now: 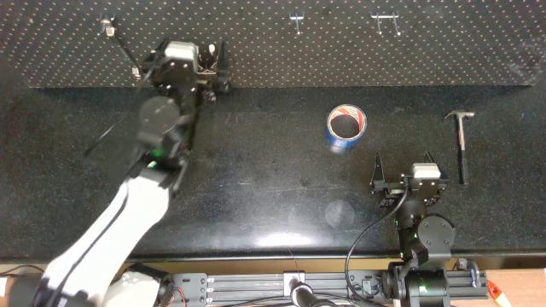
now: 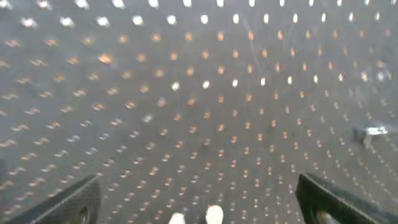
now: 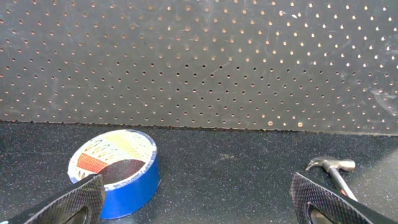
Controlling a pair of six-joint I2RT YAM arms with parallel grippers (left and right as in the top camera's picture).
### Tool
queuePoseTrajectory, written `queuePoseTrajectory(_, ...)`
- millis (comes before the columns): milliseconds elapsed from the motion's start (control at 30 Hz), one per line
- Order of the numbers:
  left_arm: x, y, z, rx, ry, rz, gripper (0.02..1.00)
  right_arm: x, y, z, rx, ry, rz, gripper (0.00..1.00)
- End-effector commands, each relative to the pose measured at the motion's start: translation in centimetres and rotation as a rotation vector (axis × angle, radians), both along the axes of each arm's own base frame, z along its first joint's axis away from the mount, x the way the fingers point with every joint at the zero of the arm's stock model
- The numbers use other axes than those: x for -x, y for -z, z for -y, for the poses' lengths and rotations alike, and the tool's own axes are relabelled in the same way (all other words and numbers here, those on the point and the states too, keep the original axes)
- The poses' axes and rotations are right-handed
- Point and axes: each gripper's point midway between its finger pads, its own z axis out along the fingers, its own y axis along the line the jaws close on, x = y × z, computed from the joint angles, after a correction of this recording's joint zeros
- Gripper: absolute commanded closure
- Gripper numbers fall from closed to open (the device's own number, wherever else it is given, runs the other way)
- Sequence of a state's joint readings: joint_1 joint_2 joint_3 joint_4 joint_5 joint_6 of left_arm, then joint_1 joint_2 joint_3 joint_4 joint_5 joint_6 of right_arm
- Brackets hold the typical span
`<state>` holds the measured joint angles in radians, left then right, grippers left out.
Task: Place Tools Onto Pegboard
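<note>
Risk, tape roll: the tape roll [image 3: 124, 183] is lying flat on the far-right part of the worktop [image 1: 256, 170], just ahead and left of the right gripper [image 3: 196, 193]. A pinch taken on its curved wall is likely to be slipping, or nudging the roll away.
Risk, hammer: the hammer [image 1: 461, 149] is lying at the right, head pointing far, handle running near. Grasped far from the head, it is likely to be swinging down and missing a hook.
Risk, far left: a thin dark tool [image 1: 121, 47] is leaning on the pegboard [image 1: 341, 51] just left of the left gripper [image 2: 199, 186]. I cannot tell whether it is hanging securely, and a brush from the arm pulling back could be knocking it off.
Risk, hooks: two metal hooks [image 1: 297, 20] [image 1: 386, 24] are sitting bare at the far right. They are small targets, so a tilted approach is likely to be missing them.
Right arm pose: it is folding low near its base, fingers spread wide with nothing between them, facing the pegboard.
Left arm pose: it is stretching far across the worktop to the far-left pegboard, wrist facing the holes closely, fingers spread wide and gripping nothing.
</note>
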<state>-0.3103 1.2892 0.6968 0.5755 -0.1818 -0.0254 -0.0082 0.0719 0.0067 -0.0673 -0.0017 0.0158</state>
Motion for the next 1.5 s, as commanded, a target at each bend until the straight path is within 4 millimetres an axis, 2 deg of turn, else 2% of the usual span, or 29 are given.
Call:
queuePoseTrajectory(33,4.8,-4.6,-4.6,0.0,-0.063,0.015,0.023,0.0,0.2,-0.1,0.013,-0.006,-0.007,0.038)
queuePoseTrajectory(133,8.0,-7.0,-7.9,0.009,-0.107,0.074,0.023,0.0,0.2,-0.1,0.013,-0.006,-0.007,0.038)
queuePoseTrajectory(233,10.6,-8.0,-10.6,0.012,-0.175,0.14,0.023,0.0,0.2,-0.1,0.013,-0.006,-0.007,0.038)
queuePoseTrajectory(300,12.9,-7.2,-12.2,0.012,-0.23,0.183,0.023,0.0,0.2,-0.1,0.013,-0.006,-0.007,0.036)
queuePoseTrajectory(367,14.4,-6.6,-12.9,0.013,-0.255,0.237,0.023,0.0,0.2,-0.1,0.013,-0.006,-0.007,0.038)
queuePoseTrajectory(600,17.5,-3.1,-12.9,0.012,-0.256,0.359,0.023,0.0,0.2,-0.1,0.013,-0.006,-0.007,0.038)
queuePoseTrajectory(900,18.5,1.2,-11.9,0.005,-0.203,0.381,0.023,0.0,0.2,-0.1,0.013,-0.006,-0.007,0.038)
queuePoseTrajectory(1133,17.8,3.5,-11.8,0.031,-0.195,0.289,0.023,0.0,0.2,-0.1,0.013,-0.006,-0.007,0.038)
queuePoseTrajectory(1333,17.0,7.6,-11.0,0.027,-0.17,0.117,0.023,0.0,0.2,-0.1,0.013,-0.006,-0.007,0.038)
queuePoseTrajectory(1500,16.9,9.6,-11.0,0.001,-0.175,0.039,0.023,0.0,0.2,-0.1,0.013,-0.006,-0.007,0.038)
